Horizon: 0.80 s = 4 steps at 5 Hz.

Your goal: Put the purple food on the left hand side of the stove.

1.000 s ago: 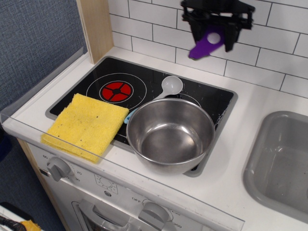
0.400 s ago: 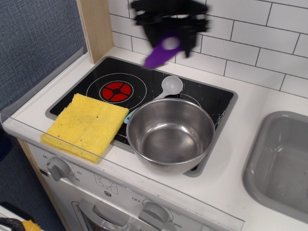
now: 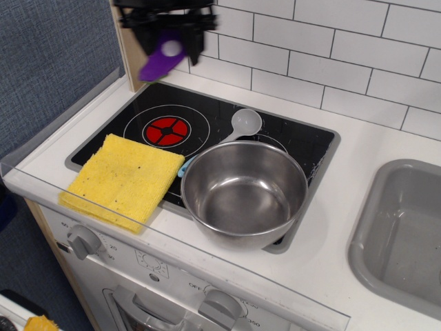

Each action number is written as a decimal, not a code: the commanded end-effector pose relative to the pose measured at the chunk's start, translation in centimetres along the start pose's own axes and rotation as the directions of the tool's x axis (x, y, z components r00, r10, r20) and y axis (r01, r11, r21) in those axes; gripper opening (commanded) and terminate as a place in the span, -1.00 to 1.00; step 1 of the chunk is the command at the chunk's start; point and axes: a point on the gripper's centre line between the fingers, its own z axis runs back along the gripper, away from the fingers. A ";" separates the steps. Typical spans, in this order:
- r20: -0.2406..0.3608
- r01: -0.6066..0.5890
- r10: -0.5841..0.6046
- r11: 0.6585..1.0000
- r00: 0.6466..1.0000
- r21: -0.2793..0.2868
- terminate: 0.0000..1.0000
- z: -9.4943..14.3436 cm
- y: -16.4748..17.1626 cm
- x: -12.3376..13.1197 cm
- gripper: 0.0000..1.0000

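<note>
The purple toy eggplant (image 3: 160,61) with its whitish patch hangs tilted in my black gripper (image 3: 167,43), which is shut on it. The gripper is at the top left of the view, in the air above the back left corner of the stove (image 3: 207,117). The stove is a black glossy cooktop with a grey rim and a red round burner graphic (image 3: 166,129) on its left side. The eggplant's lower end points down to the left, well above the surface.
A yellow sponge cloth (image 3: 124,178) covers the stove's front left corner. A steel bowl (image 3: 243,192) sits front right on the stove, a white spoon (image 3: 242,125) behind it. A wooden post (image 3: 138,41) stands at back left, a grey sink (image 3: 406,234) at right.
My gripper has carried the eggplant leftward along the tiled wall, from above the stove's back right to above its back left corner, at about the same height.
</note>
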 end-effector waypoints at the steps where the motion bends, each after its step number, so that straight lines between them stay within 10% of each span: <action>1: -0.080 0.085 -0.079 0.994 0.994 0.075 -1.00 -4.3 4.4 1.8 -1.00; 3: -0.175 0.107 -0.098 0.993 0.980 0.045 -1.00 -8.1 6.2 2.2 -1.00; 4: -0.191 0.099 -0.092 0.995 0.977 0.028 -1.00 -8.3 6.5 2.1 1.00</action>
